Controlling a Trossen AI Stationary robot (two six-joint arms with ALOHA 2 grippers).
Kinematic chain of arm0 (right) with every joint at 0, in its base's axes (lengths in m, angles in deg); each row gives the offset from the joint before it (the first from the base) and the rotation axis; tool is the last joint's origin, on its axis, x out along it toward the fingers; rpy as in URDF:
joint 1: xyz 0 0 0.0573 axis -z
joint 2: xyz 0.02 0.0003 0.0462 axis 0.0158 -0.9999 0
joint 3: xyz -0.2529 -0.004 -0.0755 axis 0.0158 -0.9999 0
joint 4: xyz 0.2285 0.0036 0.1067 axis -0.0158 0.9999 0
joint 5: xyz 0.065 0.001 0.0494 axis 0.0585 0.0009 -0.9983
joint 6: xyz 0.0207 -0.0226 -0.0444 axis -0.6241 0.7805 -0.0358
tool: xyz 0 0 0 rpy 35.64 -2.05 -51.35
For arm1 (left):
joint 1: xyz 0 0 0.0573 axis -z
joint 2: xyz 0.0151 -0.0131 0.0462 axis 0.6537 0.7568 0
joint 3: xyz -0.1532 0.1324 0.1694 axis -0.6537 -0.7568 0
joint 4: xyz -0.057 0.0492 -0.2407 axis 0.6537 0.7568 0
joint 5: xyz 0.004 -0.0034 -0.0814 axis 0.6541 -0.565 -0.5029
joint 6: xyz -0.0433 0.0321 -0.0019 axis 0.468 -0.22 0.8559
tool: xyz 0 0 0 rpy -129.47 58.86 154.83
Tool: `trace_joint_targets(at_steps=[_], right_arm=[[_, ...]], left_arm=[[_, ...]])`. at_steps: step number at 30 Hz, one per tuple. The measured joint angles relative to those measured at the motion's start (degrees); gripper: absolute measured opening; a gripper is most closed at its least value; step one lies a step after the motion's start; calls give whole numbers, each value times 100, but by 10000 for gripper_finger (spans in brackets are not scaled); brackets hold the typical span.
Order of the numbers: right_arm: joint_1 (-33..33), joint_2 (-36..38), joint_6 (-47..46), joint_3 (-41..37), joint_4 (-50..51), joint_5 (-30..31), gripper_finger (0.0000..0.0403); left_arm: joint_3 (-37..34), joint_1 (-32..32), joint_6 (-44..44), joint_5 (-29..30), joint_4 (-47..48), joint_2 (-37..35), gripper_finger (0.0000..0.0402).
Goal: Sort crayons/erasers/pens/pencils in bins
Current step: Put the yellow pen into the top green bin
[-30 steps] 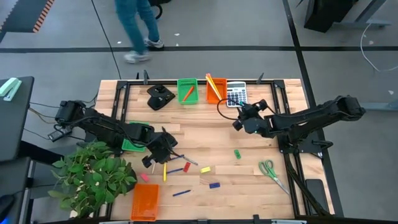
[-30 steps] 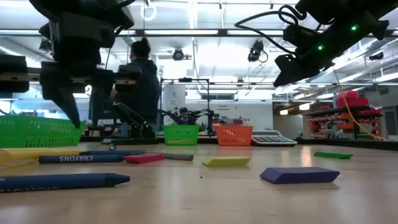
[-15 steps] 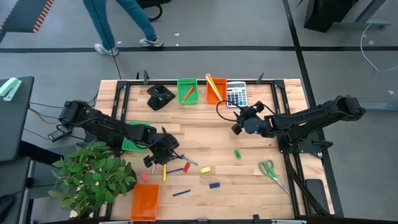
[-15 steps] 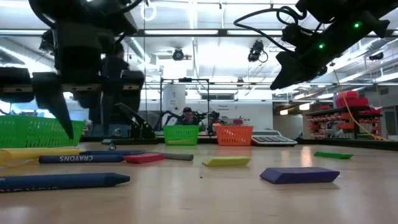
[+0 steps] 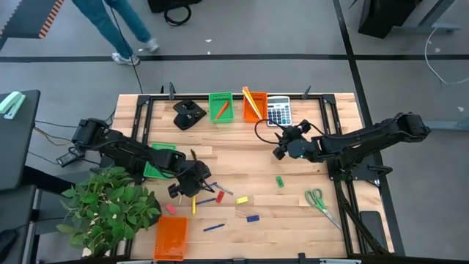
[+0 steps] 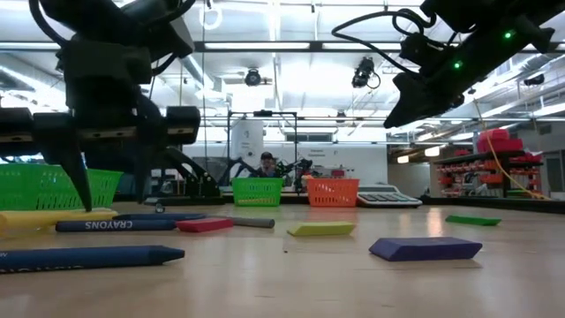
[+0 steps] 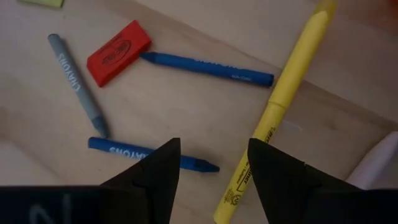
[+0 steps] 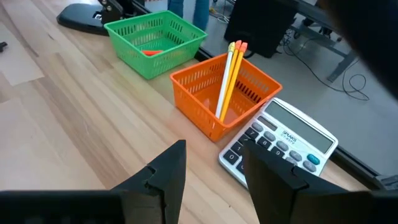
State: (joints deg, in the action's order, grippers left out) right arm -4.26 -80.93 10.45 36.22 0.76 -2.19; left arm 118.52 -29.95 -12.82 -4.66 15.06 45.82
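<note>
On my left wrist feed a blue crayon (image 7: 152, 153) lies flat on the bench (image 7: 186, 99) just ahead of my left end effector (image 7: 214, 163), fingers spread, nothing pinched. A yellow highlighter (image 7: 273, 109) and red eraser (image 7: 118, 52) lie beside it. My right end effector (image 8: 214, 171) hovers apart, empty, near the orange bin (image 8: 205, 109) holding pencils (image 8: 229, 78).
</note>
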Motion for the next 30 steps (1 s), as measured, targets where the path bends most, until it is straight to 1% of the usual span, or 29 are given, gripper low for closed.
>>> trace_joint_targets(at_steps=[5, 8, 11, 15, 18, 26, 30], right_arm=[[0, -2, 1, 2, 4, 0, 162], [0, -2, 1, 4, 7, 0, 162], [0, -2, 1, 4, 7, -43, 162], [0, -2, -21, 7, 26, -61, 162], [0, -2, -27, 7, 29, -67, 162], [0, -2, -38, 7, 35, -107, 162], [0, -2, -42, 7, 37, -140, 162]], left_arm=[[48, -4, -35, 432, 156, -15, 201], [199, -4, -11, 430, 328, -42, 198], [356, 2, 223, 401, 898, -39, 197], [462, 60, 273, 387, 1353, -39, 203], [461, 198, 267, 161, 1376, -39, 205], [453, 363, -66, 124, 1380, -17, 200], [262, 363, -223, 119, 972, 22, 199]])
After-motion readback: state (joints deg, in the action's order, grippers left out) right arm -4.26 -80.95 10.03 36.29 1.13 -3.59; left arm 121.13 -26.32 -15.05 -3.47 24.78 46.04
